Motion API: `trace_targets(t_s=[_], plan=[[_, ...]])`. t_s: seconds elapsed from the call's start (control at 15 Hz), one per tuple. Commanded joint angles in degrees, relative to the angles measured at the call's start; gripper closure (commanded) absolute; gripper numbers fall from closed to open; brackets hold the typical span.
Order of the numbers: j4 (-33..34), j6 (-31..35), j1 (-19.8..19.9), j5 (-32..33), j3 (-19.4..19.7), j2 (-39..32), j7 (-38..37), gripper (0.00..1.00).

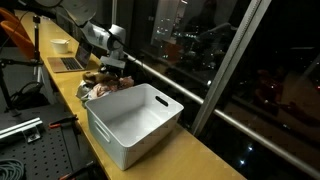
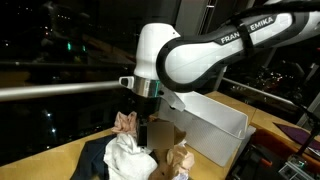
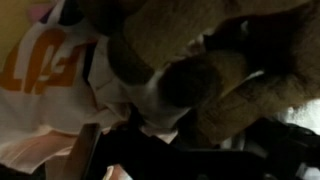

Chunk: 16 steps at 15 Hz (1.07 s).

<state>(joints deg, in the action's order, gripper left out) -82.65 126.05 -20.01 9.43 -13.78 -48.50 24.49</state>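
Held low, with the black fingers (image 2: pixel 146 108) buried in a heap of crumpled clothes (image 2: pixel 150 152), close enough to fill the wrist view with a brown furry toy (image 3: pixel 190 85), perhaps a bear with white muzzle. Cannot tell if spread wide or closed on something: too dark. Piled just beside the white rectangular plastic bin (image 1: pixel 135 120) on the long wooden table (image 1: pixel 205 158), along a dark night window (image 1: pixel 260 70).

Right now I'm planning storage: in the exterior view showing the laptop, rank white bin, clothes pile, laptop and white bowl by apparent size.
1. white bin, nearest the camera.
2. clothes pile and laptop look alike; the laptop sits farther back, so unsure.
3. white bowl, smallest, farthest.
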Motion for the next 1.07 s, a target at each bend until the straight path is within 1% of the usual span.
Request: trace_targets(t_s=[0.0, 0.07, 0.2, 0.4, 0.47, 0.53, 0.6, 0.73, 0.87, 1.0], plan=[[6.7, -0.6, 0.6, -0.8, -1.0, -8.5, 1.1, 0.25], [7.6, -0.6, 0.7, -0.9, -1.0, -10.1, 1.2, 0.26], [9.6, -1.1, 0.6, -1.1, -1.1, -12.2, 1.1, 0.41], [12.3, -3.1, -0.3, -1.5, -1.2, -13.2, 0.4, 0.62], [12.9, -3.7, -0.6, -1.5, -1.2, -13.4, 0.2, 0.70], [13.2, -4.1, -1.1, -1.4, -1.1, -13.5, -0.2, 0.77], [13.3, -4.4, -1.5, -1.3, -1.1, -13.4, -0.5, 0.85], [12.9, -5.0, -2.4, -0.9, -0.9, -12.1, -1.4, 0.99], [11.1, -4.9, -3.0, -0.6, -0.9, -9.6, -2.4, 1.00], [7.0, -4.0, -3.3, -0.5, -0.5, -5.5, -3.7, 1.00]])
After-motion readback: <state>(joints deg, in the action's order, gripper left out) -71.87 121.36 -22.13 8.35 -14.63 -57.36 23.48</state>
